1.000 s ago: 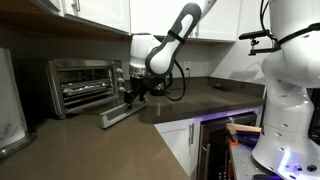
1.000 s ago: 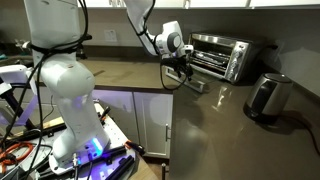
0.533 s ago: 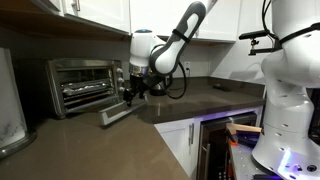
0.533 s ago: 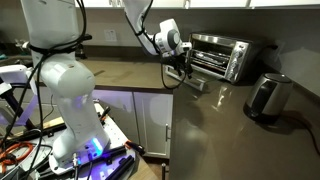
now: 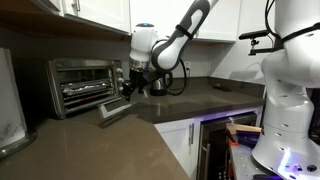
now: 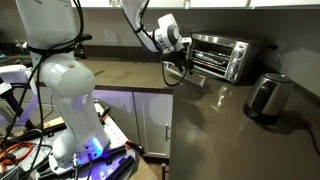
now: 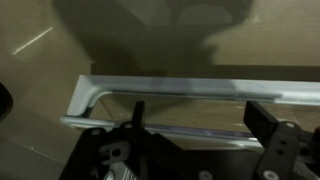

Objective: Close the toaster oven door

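Note:
The silver-grey toaster oven stands on the brown counter against the wall, with wire racks showing inside; it also shows in an exterior view. The toaster oven door hangs open, tilted down and forward from its bottom hinge, and it shows in an exterior view. My gripper is at the door's free edge, also seen in an exterior view. In the wrist view the gripper is open, its black fingers spread wide, with the door's bar handle and front edge lying across between them.
A steel kettle stands on the counter beside the oven. A large white robot body stands at the counter's end, also in an exterior view. Upper cabinets hang over the oven. A cabinet below stands closed.
My gripper has moved up a little, and the door's free edge has not moved with it.

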Motion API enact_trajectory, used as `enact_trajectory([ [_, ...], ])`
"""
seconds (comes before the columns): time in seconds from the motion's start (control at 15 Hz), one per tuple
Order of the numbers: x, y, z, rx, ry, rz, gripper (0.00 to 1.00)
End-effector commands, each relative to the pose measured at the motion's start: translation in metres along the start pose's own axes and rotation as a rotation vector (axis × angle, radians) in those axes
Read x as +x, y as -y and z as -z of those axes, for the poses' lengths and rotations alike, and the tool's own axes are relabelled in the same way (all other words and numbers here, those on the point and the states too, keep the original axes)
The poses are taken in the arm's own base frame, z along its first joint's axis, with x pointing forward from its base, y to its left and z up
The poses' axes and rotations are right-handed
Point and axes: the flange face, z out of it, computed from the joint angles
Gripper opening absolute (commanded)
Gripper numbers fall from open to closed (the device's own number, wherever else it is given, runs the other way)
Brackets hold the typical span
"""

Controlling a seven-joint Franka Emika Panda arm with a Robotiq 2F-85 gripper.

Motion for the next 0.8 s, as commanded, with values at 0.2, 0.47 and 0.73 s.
enact_trajectory([
  [0.2, 0.014, -0.023, 0.021, -0.012, -0.052, -0.039, 1.00],
  [0.47, 0.019, -0.035, 0.023, -0.018, -0.059, -0.054, 1.00],
  [0.73, 0.023, -0.041, 0.023, -0.022, -0.064, -0.062, 1.00],
])
